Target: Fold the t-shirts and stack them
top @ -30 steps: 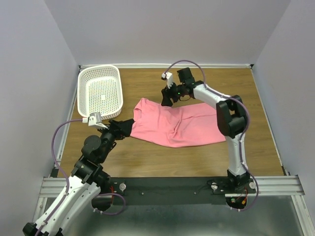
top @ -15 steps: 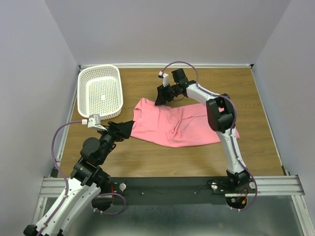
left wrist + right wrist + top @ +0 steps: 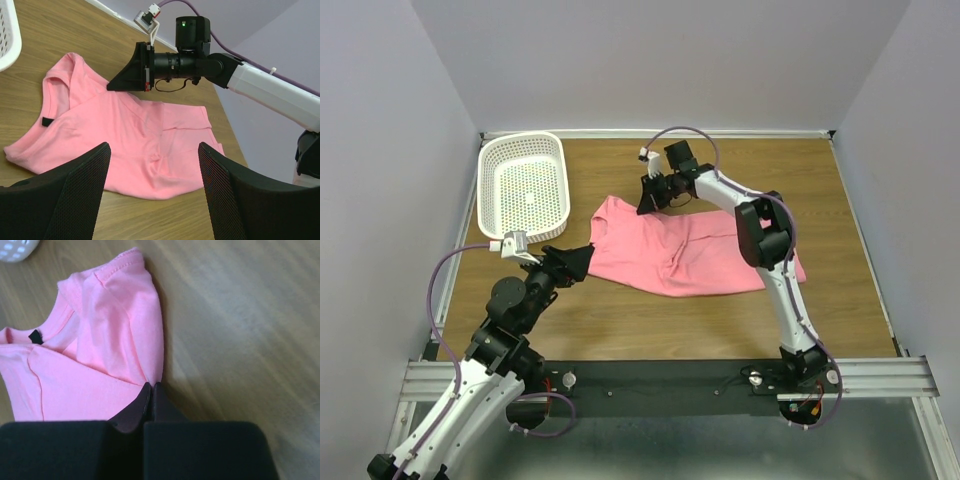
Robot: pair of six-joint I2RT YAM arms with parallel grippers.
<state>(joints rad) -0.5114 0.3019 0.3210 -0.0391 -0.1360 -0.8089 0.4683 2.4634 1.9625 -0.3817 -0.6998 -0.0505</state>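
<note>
A salmon-pink t-shirt lies crumpled flat on the wooden table, collar toward the left, its dark label showing inside the neck. My right gripper is down at the shirt's far edge by the sleeve. In the right wrist view its jaws are shut, and the cloth puckers into the tips. My left gripper hovers at the shirt's near left corner. In the left wrist view it stands open, above the shirt's near hem, with nothing between the fingers.
A white perforated basket stands at the back left, close to the shirt's collar. Its rim shows in the left wrist view. Grey walls close in the table on three sides. The right arm's forearm reaches over the shirt's far side.
The right gripper slid a little left along the shirt's far edge and went from open to shut on the cloth. The left arm has barely moved.
</note>
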